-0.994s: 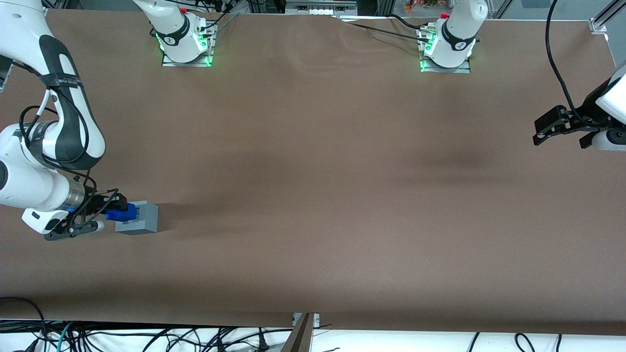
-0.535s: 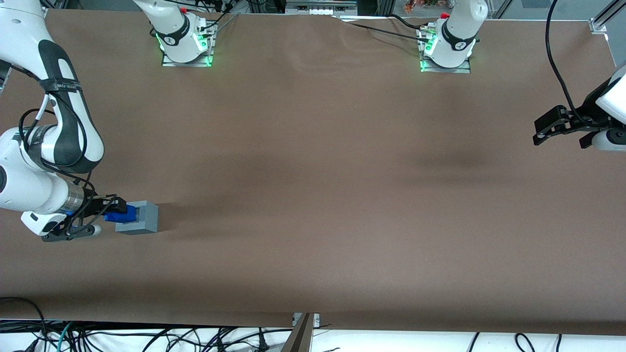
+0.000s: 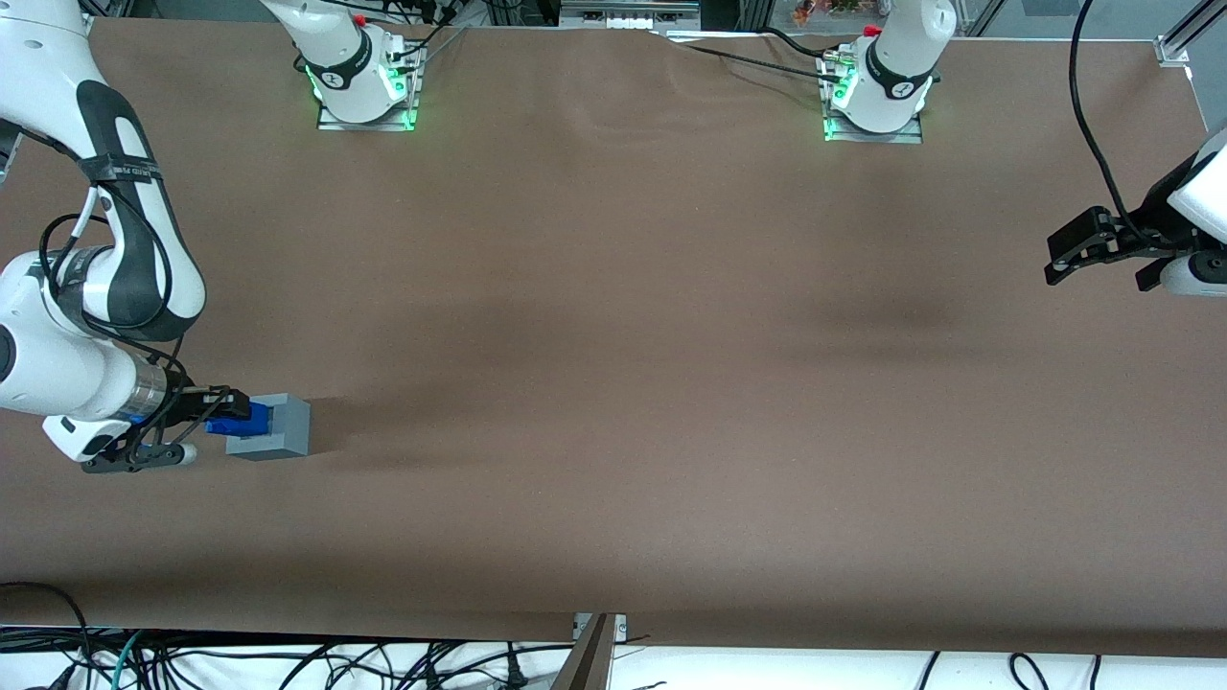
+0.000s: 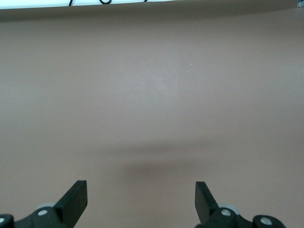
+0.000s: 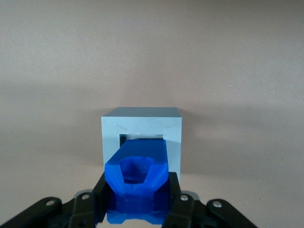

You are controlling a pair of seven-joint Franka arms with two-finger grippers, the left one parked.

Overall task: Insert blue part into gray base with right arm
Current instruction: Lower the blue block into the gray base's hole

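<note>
Fingers (image 3: 219, 407) of the black two-finger gripper (image 3: 225, 414) pinch the small bright blue plastic part (image 3: 233, 419) against the light gray plastic cube base (image 3: 271, 425) on the brown bench (image 3: 613, 383), front view. Right wrist view: blue part (image 5: 137, 178) tip enters gray base (image 5: 141, 137) square recess.

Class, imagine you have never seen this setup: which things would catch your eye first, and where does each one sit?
The bright blue part stands out first, clamped in the gripper at the working arm's end of the table, its tip entering the recess of the gray base. That light gray cube sits on the wide brown table. Farther from the front camera, green lights glow at two arm bases.
</note>
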